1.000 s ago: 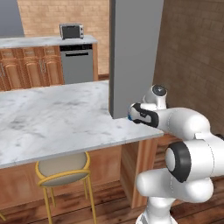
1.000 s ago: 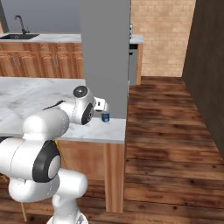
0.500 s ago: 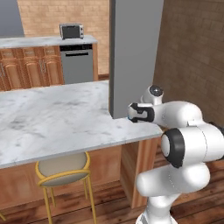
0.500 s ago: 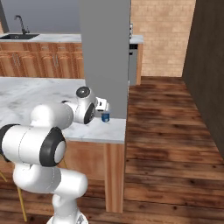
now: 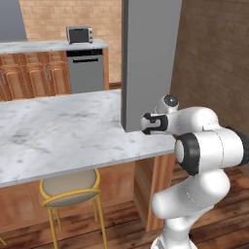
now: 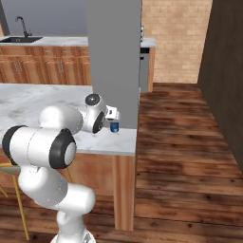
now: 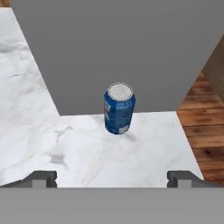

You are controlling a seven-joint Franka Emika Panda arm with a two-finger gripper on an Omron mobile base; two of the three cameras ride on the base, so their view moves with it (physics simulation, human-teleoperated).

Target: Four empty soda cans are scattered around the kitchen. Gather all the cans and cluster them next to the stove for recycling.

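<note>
A blue soda can [image 7: 119,108] with a silver top stands upright on a white marble island counter [image 5: 58,136], near the counter's end and just in front of a wide grey pillar [image 6: 114,57] that rises from the countertop. In the right base view the same can appears as a tiny blue cylinder at the pillar's foot, close to the counter's corner, beyond which lies dark wooden floor [image 6: 185,156].

The can's wrapper carries pale markings on the blue, but they are too blurred to read, so no brand can be given.

The gripper [image 7: 112,177] of the white robot arm is levelled at the can from the open side of the counter. Its jaws are spread wide with nothing between them, and the can sits well ahead of the fingertips [image 7: 41,177], roughly centred in the gap. The hand appears lined up this way so that it can move straight forward and close around the can's sides; the pillar close behind leaves little room to overshoot. In the left base view the arm's bulky white elbow folds in front of the counter's end, with the dark hand [image 5: 153,123] low over the marble.

A yellow-framed stool [image 5: 70,189] is tucked under the island. Across the room stand wooden cabinets, a steel dishwasher [image 5: 86,70] and a small toaster oven [image 5: 79,34] on the far counter, plus a sink with a dark tap [image 6: 21,26].
</note>
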